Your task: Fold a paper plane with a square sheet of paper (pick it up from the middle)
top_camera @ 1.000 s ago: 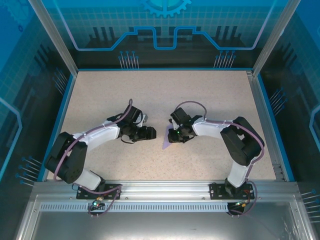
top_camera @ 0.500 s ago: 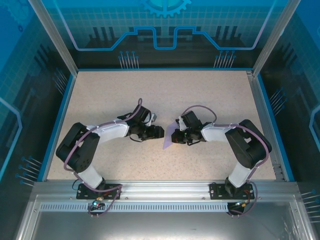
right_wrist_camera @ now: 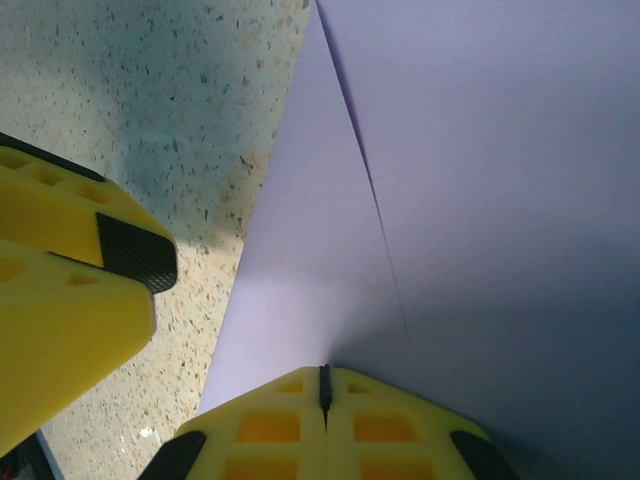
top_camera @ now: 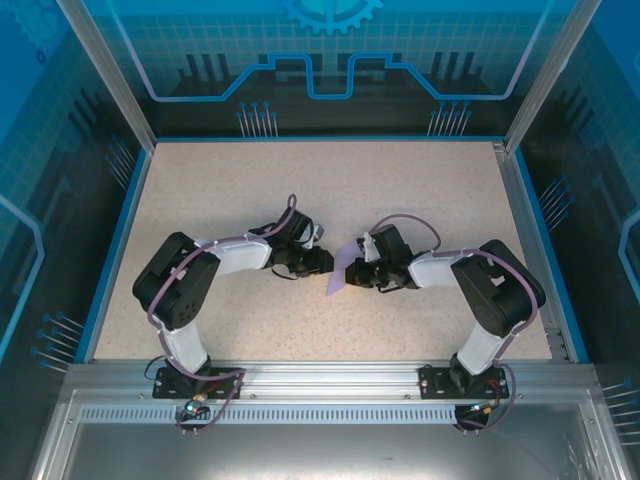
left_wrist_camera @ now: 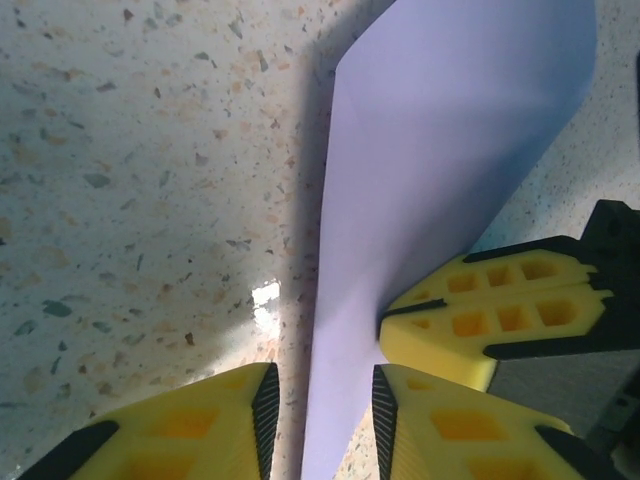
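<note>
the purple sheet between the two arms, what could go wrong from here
The sheet is held down by the shut right jaws, which press on it inside its edge, so a tug could make it slip or tear. The left jaws stand apart astride its near edge; closing there might press in a stray crease. Both sets of jaws sit very close together, so they could bump.

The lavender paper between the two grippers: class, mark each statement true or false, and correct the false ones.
1. The right gripper is shut on the sheet of paper. True.
2. The paper lies flat on the table. False: it is raised and bent.
3. The left gripper is clamped tight on the paper. False: its jaws stand apart, with the paper's edge between them.
4. A crease runs along the paper. True.
</note>
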Robot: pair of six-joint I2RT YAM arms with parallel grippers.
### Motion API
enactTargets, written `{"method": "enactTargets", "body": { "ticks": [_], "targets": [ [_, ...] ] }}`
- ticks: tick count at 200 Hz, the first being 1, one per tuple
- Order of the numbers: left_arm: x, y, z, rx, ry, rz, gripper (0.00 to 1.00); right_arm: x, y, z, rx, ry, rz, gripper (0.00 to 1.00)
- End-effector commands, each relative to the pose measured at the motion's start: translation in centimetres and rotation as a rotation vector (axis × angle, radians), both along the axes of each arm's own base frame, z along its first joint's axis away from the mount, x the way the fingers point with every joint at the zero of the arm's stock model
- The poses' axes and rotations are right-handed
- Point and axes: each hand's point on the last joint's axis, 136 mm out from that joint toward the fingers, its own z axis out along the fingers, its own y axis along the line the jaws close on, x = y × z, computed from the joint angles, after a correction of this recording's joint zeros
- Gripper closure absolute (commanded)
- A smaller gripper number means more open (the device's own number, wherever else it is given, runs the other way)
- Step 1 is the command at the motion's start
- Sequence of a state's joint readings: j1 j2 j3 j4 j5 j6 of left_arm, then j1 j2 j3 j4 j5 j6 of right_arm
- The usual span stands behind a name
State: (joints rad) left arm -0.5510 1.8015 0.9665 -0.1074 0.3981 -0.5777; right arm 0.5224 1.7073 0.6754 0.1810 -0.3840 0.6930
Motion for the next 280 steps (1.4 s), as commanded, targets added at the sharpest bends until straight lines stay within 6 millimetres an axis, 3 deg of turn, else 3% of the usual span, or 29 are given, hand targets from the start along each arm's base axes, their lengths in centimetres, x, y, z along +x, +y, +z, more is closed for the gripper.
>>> {"method": "enactTargets", "body": {
  "ticks": [1,153,280],
  "targets": [
    [0.4,-1.0,0.3,-0.022,-0.007,-0.019,0.67,0.0,-0.9,-0.4,-0.008,0.009,-0.025,0.99],
    [1.7,-2.3,-0.6,-0.018,-0.012,-0.062,0.68,-0.3,-0.6,-1.0,0.015,0.025,-0.009,0.99],
    [2.2,-1.7,-1.5,0.063,-0.062,-0.122,0.87,0.4,-0.4,0.0,0.023,0.007,-0.012,0.99]
  ]
}}
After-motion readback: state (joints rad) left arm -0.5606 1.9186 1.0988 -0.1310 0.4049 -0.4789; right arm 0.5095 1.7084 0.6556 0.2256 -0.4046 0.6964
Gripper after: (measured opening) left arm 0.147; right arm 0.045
